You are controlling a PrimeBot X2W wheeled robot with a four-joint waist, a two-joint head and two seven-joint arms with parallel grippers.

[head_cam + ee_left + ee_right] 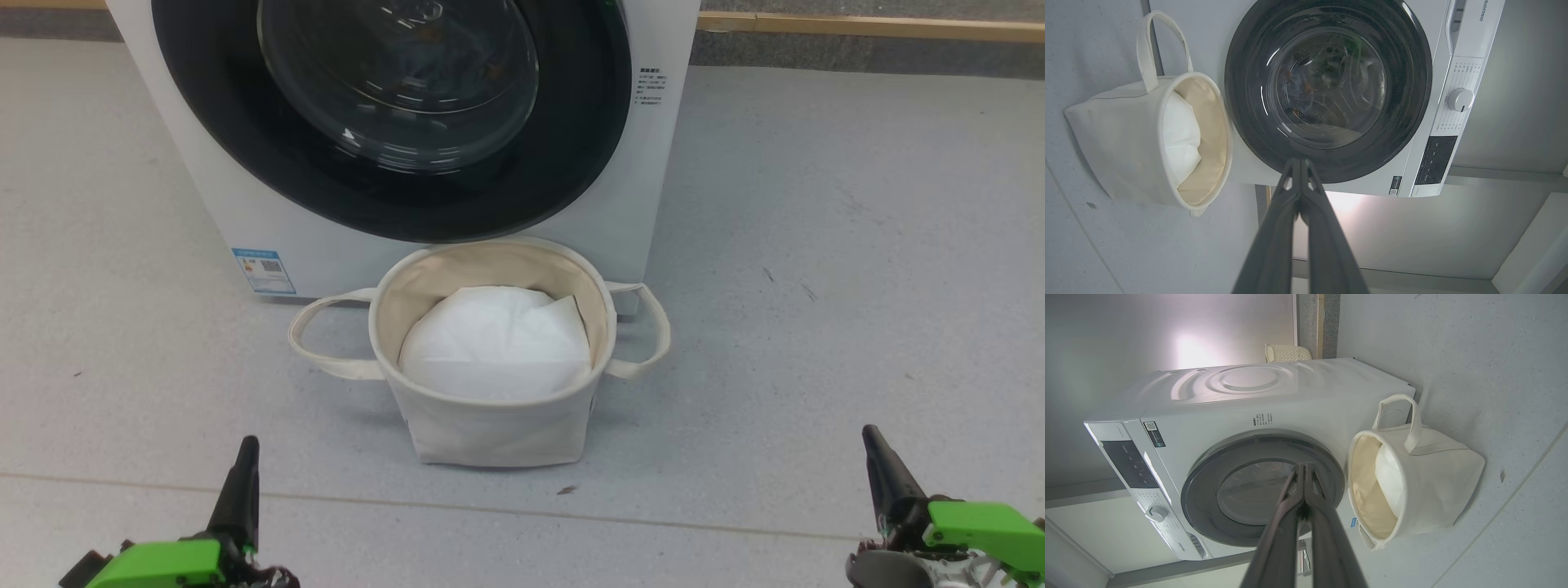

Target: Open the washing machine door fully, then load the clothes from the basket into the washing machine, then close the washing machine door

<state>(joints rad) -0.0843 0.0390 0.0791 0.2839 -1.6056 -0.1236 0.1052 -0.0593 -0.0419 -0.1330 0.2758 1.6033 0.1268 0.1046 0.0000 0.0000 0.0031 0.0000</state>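
Note:
The washing machine [245,204] stands straight ahead, its door [571,163] lying shut and flush against the white front. In the left wrist view the door's black rim [1412,81] rings dim glass, and I cannot make out what lies behind it. The basket [490,433] sits on the floor right against the machine's base, holding the clothes to load, a plain white bundle. My left gripper [245,445] is shut and empty at the lower left. My right gripper [869,433] is shut and empty at the lower right. Both hang well short of the basket.
A grey floor with a seam line [653,518] runs across in front of me. A wooden skirting strip [857,26] lines the wall at the back right. The machine's control panel has a white dial [1460,99]. A pale woven object [1286,352] stands behind the machine.

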